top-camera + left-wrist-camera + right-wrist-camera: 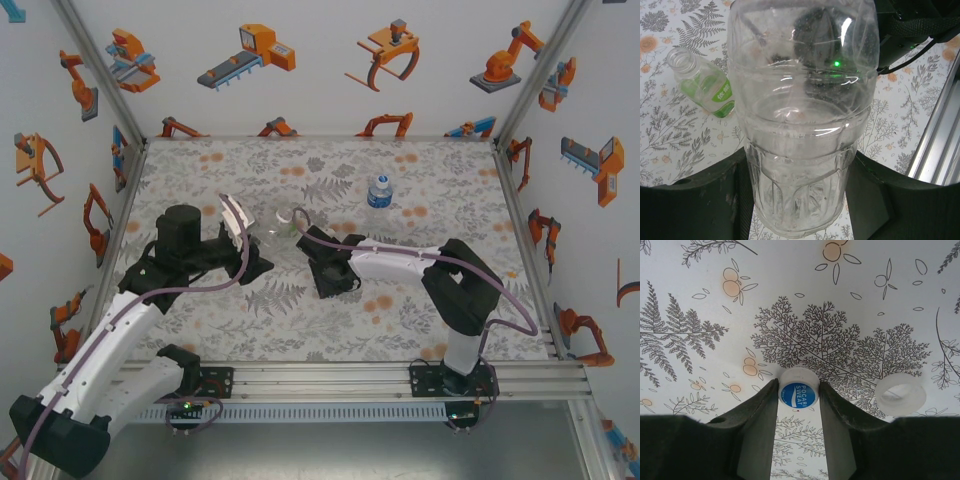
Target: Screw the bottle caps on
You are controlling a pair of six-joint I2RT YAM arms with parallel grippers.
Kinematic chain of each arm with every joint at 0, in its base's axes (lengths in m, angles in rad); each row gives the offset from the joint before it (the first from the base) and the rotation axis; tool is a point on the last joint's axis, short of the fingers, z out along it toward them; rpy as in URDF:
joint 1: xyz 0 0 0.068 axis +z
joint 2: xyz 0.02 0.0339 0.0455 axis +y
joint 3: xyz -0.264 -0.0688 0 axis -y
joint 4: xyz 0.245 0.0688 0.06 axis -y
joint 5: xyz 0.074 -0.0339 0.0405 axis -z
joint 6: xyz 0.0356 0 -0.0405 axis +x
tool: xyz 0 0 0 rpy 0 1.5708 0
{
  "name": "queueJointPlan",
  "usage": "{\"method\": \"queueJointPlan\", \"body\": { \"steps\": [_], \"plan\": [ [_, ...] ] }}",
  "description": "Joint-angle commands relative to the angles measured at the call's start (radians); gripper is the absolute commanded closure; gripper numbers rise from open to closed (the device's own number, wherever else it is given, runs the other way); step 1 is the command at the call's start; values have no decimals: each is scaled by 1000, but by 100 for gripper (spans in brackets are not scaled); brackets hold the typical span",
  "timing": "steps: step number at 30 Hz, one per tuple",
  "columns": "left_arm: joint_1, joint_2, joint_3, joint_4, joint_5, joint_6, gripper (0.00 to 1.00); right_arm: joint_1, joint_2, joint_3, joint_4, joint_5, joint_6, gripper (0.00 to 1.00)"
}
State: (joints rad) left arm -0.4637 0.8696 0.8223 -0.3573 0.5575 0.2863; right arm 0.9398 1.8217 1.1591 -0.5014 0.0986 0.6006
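My left gripper (800,170) is shut on the colourless bottle (800,100), its dark fingers (725,195) pressed to the ribbed lower body on both sides. From above this bottle (268,237) lies sideways in the left gripper (245,240). The green-tinted bottle (702,82) stands uncapped on the mat just beyond it. In the right wrist view a white bottle cap (798,392) with a blue printed top sits on the mat, and my right gripper (798,386) is closing on it, both fingertips at its sides. A second pale cap (900,394) lies hollow side up to its right.
The blue-label bottle (378,192) stands upright and capped at the back of the mat. The right arm (400,262) reaches left across the middle toward the left gripper. An aluminium rail (400,372) runs along the near edge, and printed walls close three sides.
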Motion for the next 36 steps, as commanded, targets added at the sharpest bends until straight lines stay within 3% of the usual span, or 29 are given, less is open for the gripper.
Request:
{"method": "queueJointPlan", "body": {
  "steps": [1,10,14,21,26,29,36],
  "plan": [
    [5,1,15,-1,6,19,87,8,4,21,-19,16,-12,63],
    [4,-4,11,9,65,34,87,8,-85,-17,-7,36,-28,74],
    [-1,-2,9,14,84,39,92,7,-184,-45,-2,42,-60,75],
    [-31,10,11,6,87,78,100,6,-437,-88,-2,57,-234,76],
    [-101,14,15,-38,58,147,100,6,-608,-98,1,41,-403,79],
    [-158,20,16,-74,24,197,100,7,-714,-122,47,-34,-504,82],
    [-261,31,9,-150,-2,316,100,7,-931,-137,72,-356,-793,83]
  ]
}}
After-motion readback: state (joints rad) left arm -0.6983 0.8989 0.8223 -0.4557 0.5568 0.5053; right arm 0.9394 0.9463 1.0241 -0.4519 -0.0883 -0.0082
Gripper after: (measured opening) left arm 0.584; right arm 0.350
